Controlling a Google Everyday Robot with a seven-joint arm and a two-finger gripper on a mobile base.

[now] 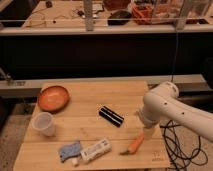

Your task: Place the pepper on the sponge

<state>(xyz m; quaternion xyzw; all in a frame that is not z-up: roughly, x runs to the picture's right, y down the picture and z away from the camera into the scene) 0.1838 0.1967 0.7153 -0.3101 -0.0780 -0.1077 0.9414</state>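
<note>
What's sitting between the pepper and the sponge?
In the camera view, a white packet lies between the pepper and the sponge, close beside the sponge. The gripper overlaps the pepper's right end in the view.

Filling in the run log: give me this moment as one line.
gripper overlapping pepper in view, contact unclear | pepper on table, right of white tube | sponge bare, front left

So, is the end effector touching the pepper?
Cannot tell. In the camera view the end effector hangs right at the upper end of the pepper, overlapping it, so no gap or contact shows plainly.
</note>
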